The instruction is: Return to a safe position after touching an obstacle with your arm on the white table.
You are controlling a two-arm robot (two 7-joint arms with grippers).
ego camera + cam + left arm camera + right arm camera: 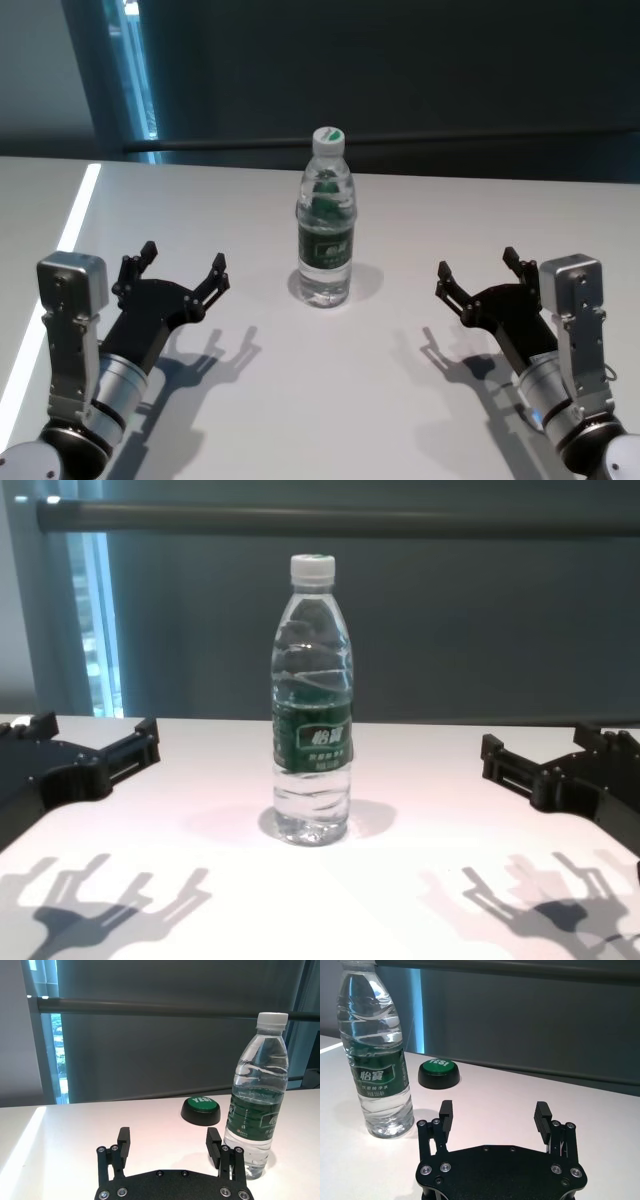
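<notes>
The obstacle, a tall clear water bottle (pixel 325 225) with a white cap and dark green label, stands upright in the middle of the white table (pixel 320 400). It also shows in the chest view (pixel 312 710), the left wrist view (pixel 255 1105) and the right wrist view (pixel 377 1060). My left gripper (pixel 183 269) is open and empty, low over the table to the bottle's left, apart from it. My right gripper (pixel 480 272) is open and empty to the bottle's right, also apart from it. Both show open in the wrist views (pixel 170 1147) (pixel 494 1117).
A round black button with a green top (pixel 200 1109) sits on the table beyond the bottle, also seen in the right wrist view (pixel 438 1072). A dark wall with a horizontal rail (pixel 330 518) runs behind the table's far edge.
</notes>
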